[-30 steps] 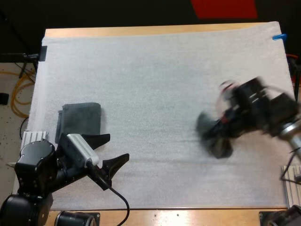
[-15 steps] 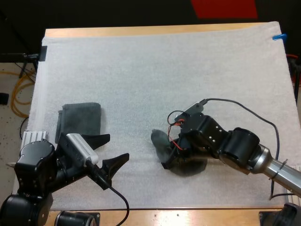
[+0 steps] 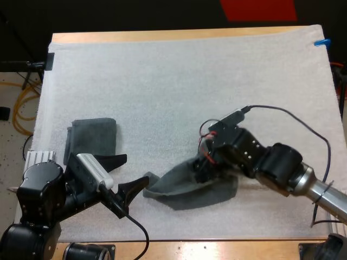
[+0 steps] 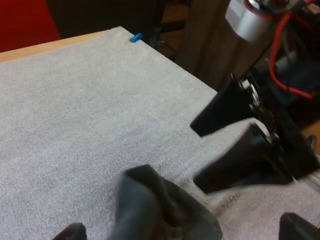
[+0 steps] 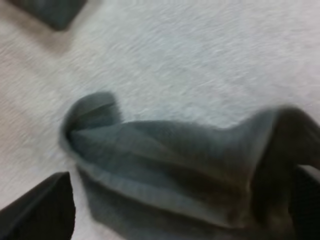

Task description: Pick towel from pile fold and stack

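Observation:
A crumpled grey-green towel (image 3: 187, 189) lies spread on the white mat (image 3: 179, 81), front and centre. My right gripper (image 3: 199, 169) hangs low over its upper right part; in the right wrist view its fingers (image 5: 47, 207) stand far apart with the towel (image 5: 165, 165) lying loose under them. My left gripper (image 3: 136, 168) is open at the mat's front left, and the towel's left tip (image 4: 160, 210) reaches the gap between its fingertips. In the left wrist view the right gripper (image 4: 200, 152) is just beyond that tip. A folded towel (image 3: 92, 138) lies flat at the left.
The mat's far half is bare. The folded towel sits close behind my left arm (image 3: 40, 195), near the mat's left edge. The table's wooden front edge (image 3: 217, 249) runs just below the crumpled towel.
My right arm swept in from the right to the centre with the towel, and its fingers have spread. The towel now lies stretched leftward on the mat. The left arm has not moved.

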Controlling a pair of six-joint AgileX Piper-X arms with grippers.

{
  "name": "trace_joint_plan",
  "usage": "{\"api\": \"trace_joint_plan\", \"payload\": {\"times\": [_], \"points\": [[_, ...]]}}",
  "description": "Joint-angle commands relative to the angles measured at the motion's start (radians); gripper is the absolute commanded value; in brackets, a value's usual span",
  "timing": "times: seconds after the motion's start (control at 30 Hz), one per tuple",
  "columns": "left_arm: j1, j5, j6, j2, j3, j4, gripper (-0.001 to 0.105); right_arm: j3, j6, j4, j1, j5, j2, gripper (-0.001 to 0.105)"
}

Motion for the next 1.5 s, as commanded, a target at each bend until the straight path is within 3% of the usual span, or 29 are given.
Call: {"api": "trace_joint_plan", "payload": {"times": [0.0,0.17,0.33,0.53,0.73,0.9,1.03,1.2,1.33,1.4,1.47], "points": [[-0.004,0.006,-0.004,-0.002,-0.007,-0.003,0.072,-0.005,-0.003,0.011,-0.04,0.005,-0.004,0.083],[-0.004,0.006,-0.004,-0.002,-0.007,-0.003,0.072,0.006,-0.001,0.051,-0.154,-0.025,0.031,0.083],[-0.004,0.006,-0.004,-0.002,-0.007,0.007,0.072,0.064,-0.001,0.085,-0.217,-0.286,0.066,0.073],[-0.004,0.006,-0.004,-0.002,-0.007,0.065,0.072,0.175,0.038,0.021,-0.19,-0.304,0.066,0.055],[-0.004,0.006,0.008,-0.002,-0.007,0.109,0.072,0.299,0.129,-0.13,-0.19,-0.316,0.088,0.055],[-0.004,0.006,0.037,-0.002,-0.007,0.11,0.072,0.315,0.14,-0.228,-0.19,-0.362,0.181,0.055],[-0.004,0.006,0.042,-0.002,-0.007,0.11,0.072,0.315,0.208,-0.299,-0.19,-0.396,0.271,0.055],[-0.004,0.006,0.044,-0.002,-0.007,0.11,0.072,0.315,0.234,-0.307,-0.19,-0.405,0.357,0.055],[-0.004,0.006,0.059,-0.002,-0.007,0.11,0.072,0.315,0.243,-0.341,-0.19,-0.474,0.377,0.055],[-0.004,0.003,0.065,-0.002,-0.007,0.11,0.072,0.315,0.247,-0.355,-0.19,-0.476,0.377,0.051],[-0.004,0.002,0.066,-0.002,-0.007,0.11,0.072,0.315,0.253,-0.366,-0.19,-0.472,0.377,0.038]]}}
